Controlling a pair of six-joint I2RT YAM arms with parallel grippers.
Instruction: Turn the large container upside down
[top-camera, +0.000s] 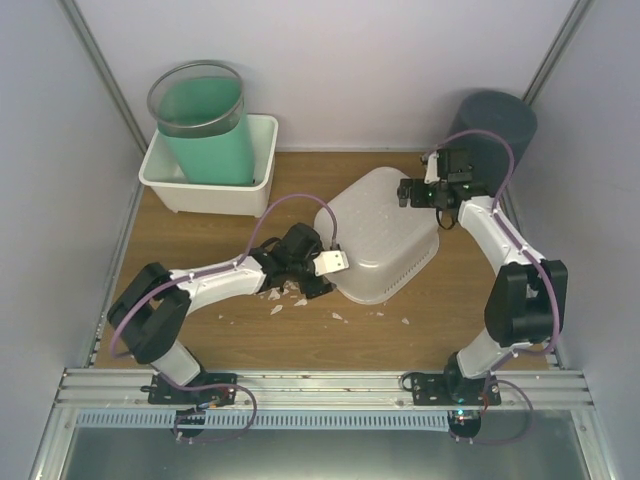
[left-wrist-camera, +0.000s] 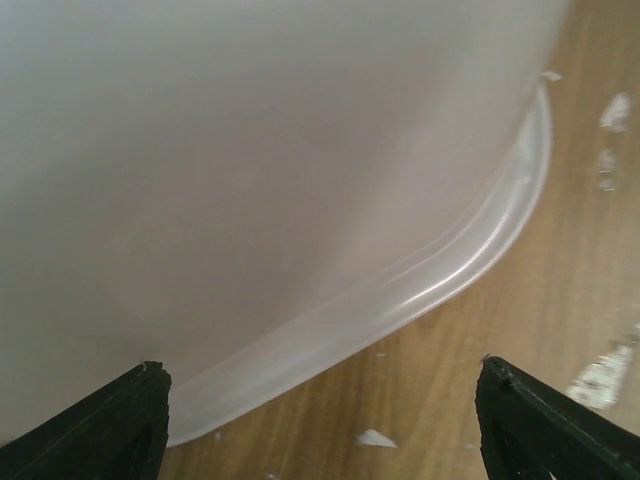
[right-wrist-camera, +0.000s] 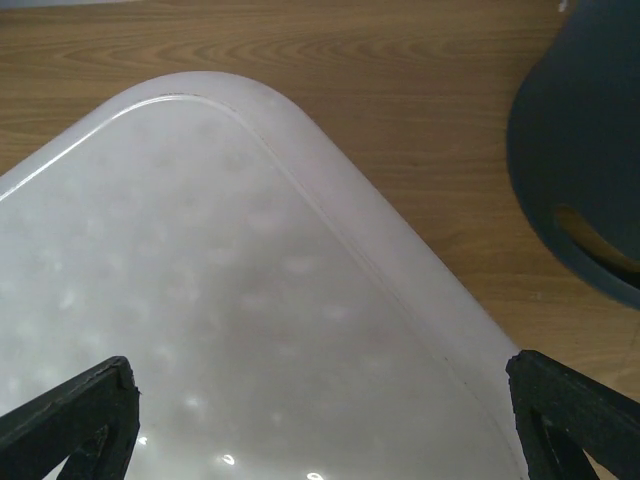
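We find the tub (top-camera: 385, 235) bottom-up at mid-table, both claws released.
Nearest us, white scraps (top-camera: 277, 308) dot the wooden table (top-camera: 200, 335), which lies open toward the left wall. Our left claw (top-camera: 335, 262) gapes beside the tub's rim, and the right claw (top-camera: 425, 195) hangs wide over its far corner. Beyond stand a green bucket (top-camera: 205, 125) in a white tray (top-camera: 262, 160) and a dark bin (top-camera: 495, 125).

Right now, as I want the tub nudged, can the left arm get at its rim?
Probably yes: the left gripper stands open right beside the upturned tub, at its rim, with only small scraps lying nearby.
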